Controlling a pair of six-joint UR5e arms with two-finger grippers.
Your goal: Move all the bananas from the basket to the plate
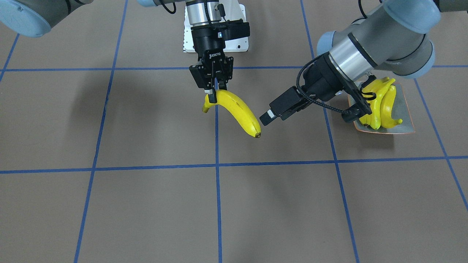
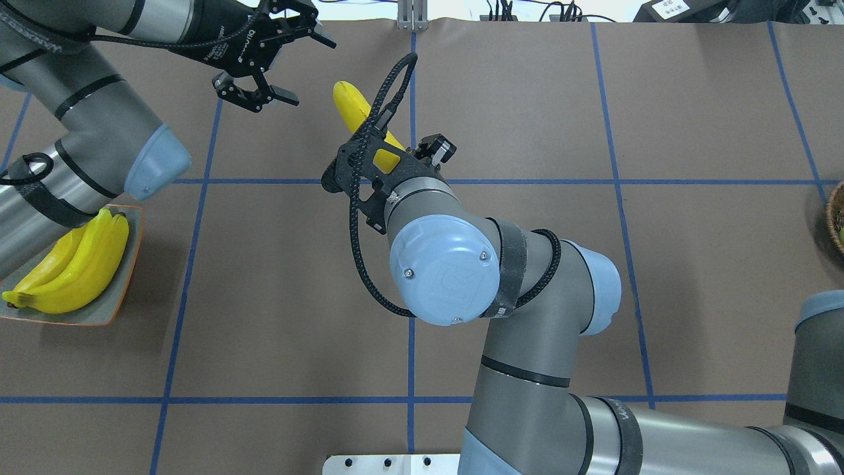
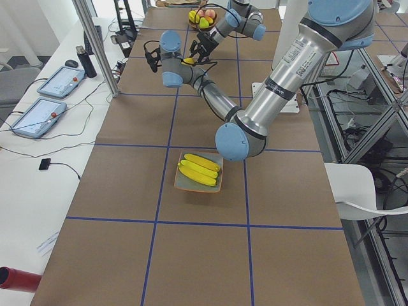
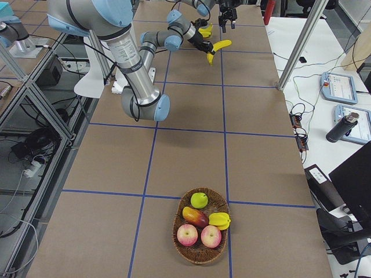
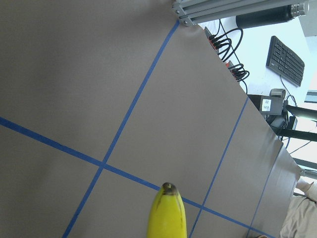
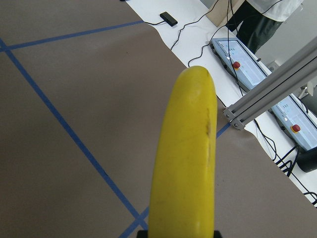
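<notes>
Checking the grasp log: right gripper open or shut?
Shut on the banana: the right gripper clamps its stem end in the front-facing view, and the banana fills the right wrist view.

We are in a robotics lab. Two industrial arms point(image 2: 514, 330) work over a table point(image 1: 146, 204) covered in brown paper and taped into a blue grid. Ahead of the right gripper point(image 1: 216, 87), past the table's edge, a white bench point(image 3: 25, 191) carries teach pendants point(image 3: 39, 116), cables point(image 5: 229, 47) and a bottle point(image 3: 86, 60). Aluminium posts point(image 3: 95, 48) frame the rig, and a keyboard point(image 5: 287, 59) lies farther off.
</notes>
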